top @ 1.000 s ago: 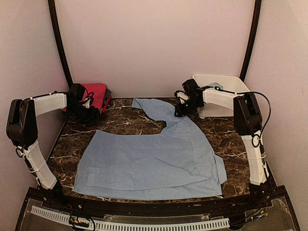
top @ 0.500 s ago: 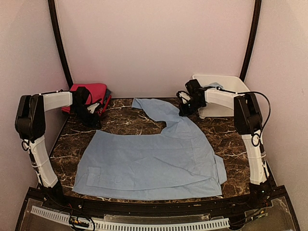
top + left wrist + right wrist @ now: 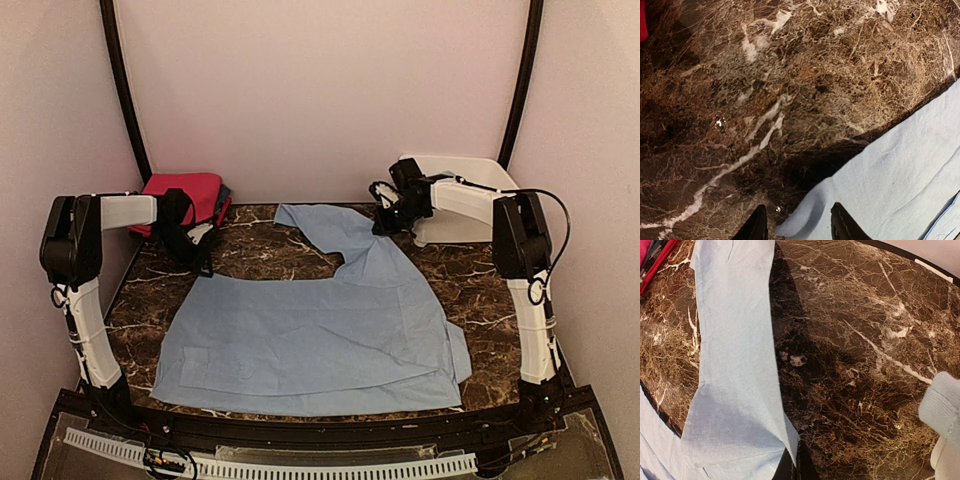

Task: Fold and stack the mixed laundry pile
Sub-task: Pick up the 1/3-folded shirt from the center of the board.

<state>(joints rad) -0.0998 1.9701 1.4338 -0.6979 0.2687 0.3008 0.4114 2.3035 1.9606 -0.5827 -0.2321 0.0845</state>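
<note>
- The pale blue garment (image 3: 320,335) looks to me like thin woven cloth, matt and softly creased, with stitched seams.
- The folded red cloth (image 3: 195,188) also looks soft and matt.
- I see the table (image 3: 260,255) as brown marble-look stone with white veins, smooth with a slight sheen.
- The tub (image 3: 485,170) is smooth white plastic.
- The arm shells (image 3: 125,210) look like white plastic, and their joints are matt black.

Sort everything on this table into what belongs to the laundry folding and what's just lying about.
Belongs to the job:
- pale blue garment, spread flat
- folded magenta-pink piece, back left
- white tub, back right

Just lying about:
- marble-patterned table, the work surface only
</note>
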